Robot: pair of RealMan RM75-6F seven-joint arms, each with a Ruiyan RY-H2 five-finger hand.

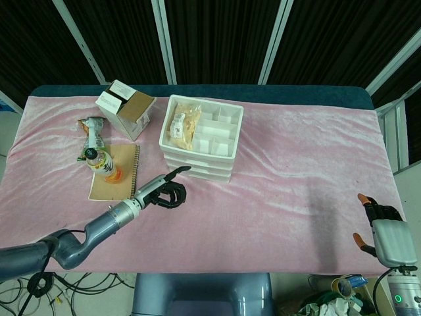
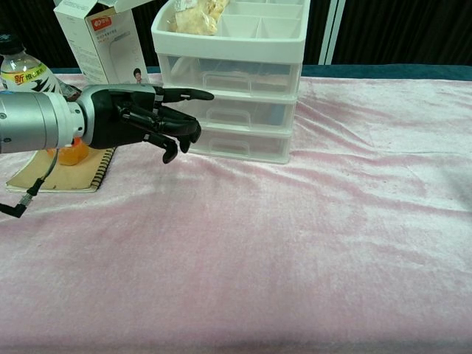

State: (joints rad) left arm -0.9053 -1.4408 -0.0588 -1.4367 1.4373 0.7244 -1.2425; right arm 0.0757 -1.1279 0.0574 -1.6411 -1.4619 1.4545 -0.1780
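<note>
Worktop [image 1: 296, 171] draped in pink velvety cloth, creased and shiny in patches. Toward the far edge, left of centre, stands a white translucent plastic drawer unit [image 1: 200, 141], boxy, three stacked drawers with moulded handles; its top tray is split into compartments, the far-left one holding a crinkled snack bag [image 1: 183, 122]. Left hand [image 2: 151, 122], black and glossy on a brushed-metal forearm, hovers just in front of the unit's near left corner, palm facing the near edge: one of its fingers [image 2: 188, 94] stretched straight at the middle drawer front, tip close to it, contact not clear; the others curled under, gripping nothing. Behind the forearm, near the left edge, a kraft-covered spiral notebook [image 1: 128, 172] lies flat, a plastic bottle of orange drink [image 1: 105, 164] upright on it. An open white cardboard carton [image 1: 125, 108] sits near the far-left corner, a foil wrapper [image 1: 93, 128] beside it. Right hand [image 1: 381, 227] rests off the near right corner, fingers loosely spread, holding nothing.
</note>
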